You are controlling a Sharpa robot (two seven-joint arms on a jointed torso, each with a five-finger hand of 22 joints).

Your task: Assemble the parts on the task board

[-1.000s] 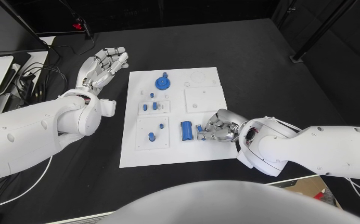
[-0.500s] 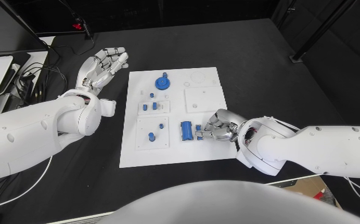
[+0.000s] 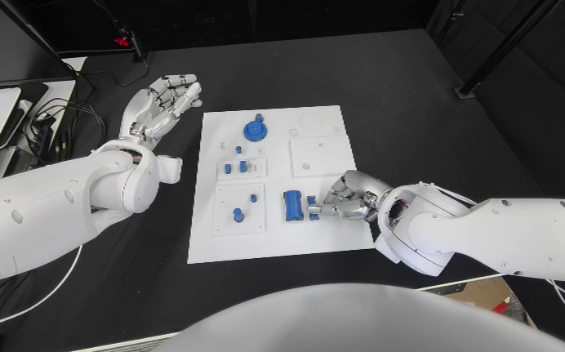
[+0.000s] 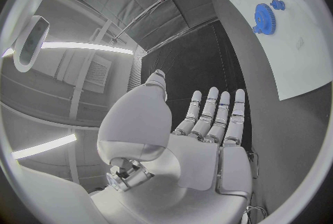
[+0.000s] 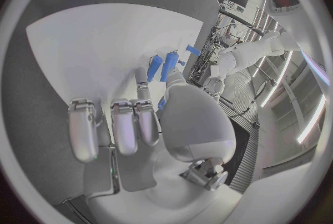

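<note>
The white task board (image 3: pixel 320 156) lies mid-table. On it are a blue gear (image 3: pixel 257 131), small blue parts (image 3: pixel 242 167) in a square recess, another small part (image 3: pixel 238 215) lower down, and a blue cylinder (image 3: pixel 292 206). My right hand (image 3: pixel 351 198) rests on the board's near right part with its fingers curled. Thumb and a finger are open at a small blue part (image 3: pixel 313 207) just right of the cylinder; the same part (image 5: pixel 161 103) shows beside the thumb in the right wrist view. My left hand (image 3: pixel 165 103) hovers flat and open off the board's far left corner, holding nothing.
Black table (image 3: pixel 389 91) surrounds the board. Cables and equipment (image 3: pixel 42 119) lie at the left edge, and a black stand leg (image 3: pixel 471 91) reaches the table at the far right. A brown box corner (image 3: pixel 489 295) sits at the near right.
The right hand has shifted slightly right and toward me, fingertips still at the small blue part beside the cylinder. The left hand has not moved.
</note>
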